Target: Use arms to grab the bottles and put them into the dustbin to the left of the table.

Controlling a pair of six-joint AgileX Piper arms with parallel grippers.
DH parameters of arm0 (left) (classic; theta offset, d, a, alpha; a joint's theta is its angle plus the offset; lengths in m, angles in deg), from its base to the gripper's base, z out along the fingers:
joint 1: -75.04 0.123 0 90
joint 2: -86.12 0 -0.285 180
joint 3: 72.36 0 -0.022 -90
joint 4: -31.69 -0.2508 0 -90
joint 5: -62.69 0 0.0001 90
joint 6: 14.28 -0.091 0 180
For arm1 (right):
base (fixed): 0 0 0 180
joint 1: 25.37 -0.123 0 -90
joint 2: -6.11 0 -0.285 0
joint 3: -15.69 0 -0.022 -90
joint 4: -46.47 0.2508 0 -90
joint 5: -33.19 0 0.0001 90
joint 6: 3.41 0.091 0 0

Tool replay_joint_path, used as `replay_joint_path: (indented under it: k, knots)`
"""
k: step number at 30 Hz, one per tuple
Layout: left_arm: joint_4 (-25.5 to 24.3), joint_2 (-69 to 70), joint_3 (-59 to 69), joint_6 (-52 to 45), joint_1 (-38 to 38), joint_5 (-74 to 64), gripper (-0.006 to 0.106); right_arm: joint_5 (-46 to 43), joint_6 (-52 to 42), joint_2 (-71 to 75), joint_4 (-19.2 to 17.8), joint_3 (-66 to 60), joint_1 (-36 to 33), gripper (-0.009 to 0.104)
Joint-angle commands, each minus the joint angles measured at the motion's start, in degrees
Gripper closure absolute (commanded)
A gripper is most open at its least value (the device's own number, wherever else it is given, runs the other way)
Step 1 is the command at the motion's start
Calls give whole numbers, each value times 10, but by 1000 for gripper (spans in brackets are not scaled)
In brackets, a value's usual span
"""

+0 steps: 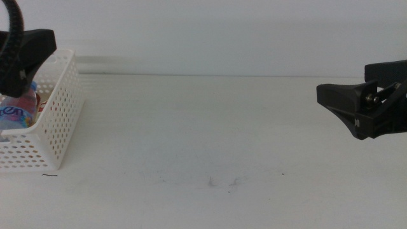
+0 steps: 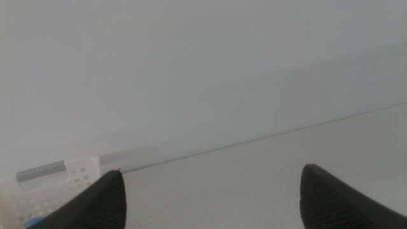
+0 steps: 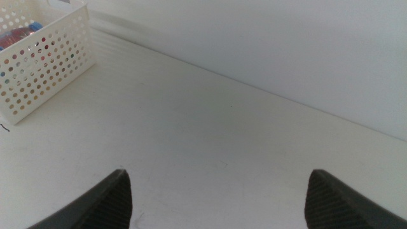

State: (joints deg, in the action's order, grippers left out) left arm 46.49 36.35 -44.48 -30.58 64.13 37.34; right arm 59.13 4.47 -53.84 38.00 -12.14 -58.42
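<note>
Closest to the camera in the middle view lay the bare white tabletop (image 1: 203, 152), marked only by a few faint grey scuffs (image 1: 222, 183) at lower centre and a short dark mark (image 1: 49, 175) at lower left. At the right edge of that frame, a little above mid-height, my black right claw (image 1: 356, 108) hung over the table, and my wrist camera showed its two dark jaws spread wide with nothing between them. At the left edge stood the white perforated plastic basket (image 1: 60, 114), resting on the table, and inside it I could make out a bottle of reddish drink with a blue cap (image 1: 19, 108) and something red behind the holes (image 3: 16, 38), too hidden to name. My black left claw (image 2: 210, 197) sat above the basket in the upper left corner, its jaws likewise held wide apart and empty. Beyond everything ran the plain pale wall (image 1: 222, 32).
</note>
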Motion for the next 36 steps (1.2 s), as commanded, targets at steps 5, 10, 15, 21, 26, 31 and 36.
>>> replay_joint_path:
  k: [5,10,15,21,26,31,36]
  knots:
    - [-2,3,7,1,-5,7,7,-18,-2,52,19,-49,15,6]
    - [-11,61,76,1,-5,85,7,-103,-2,134,85,-155,116,6]
    - [-14,167,224,1,-5,188,7,-106,-2,261,72,-290,182,6]
    - [-17,311,385,1,23,192,7,-102,-2,430,27,-438,212,6]
    - [5,394,471,1,58,187,7,-64,-2,522,26,-494,253,6]
    - [-46,420,493,1,64,154,7,-98,-2,522,28,-494,274,6]
    - [-59,420,493,1,64,176,7,-95,-2,522,28,-494,274,6]
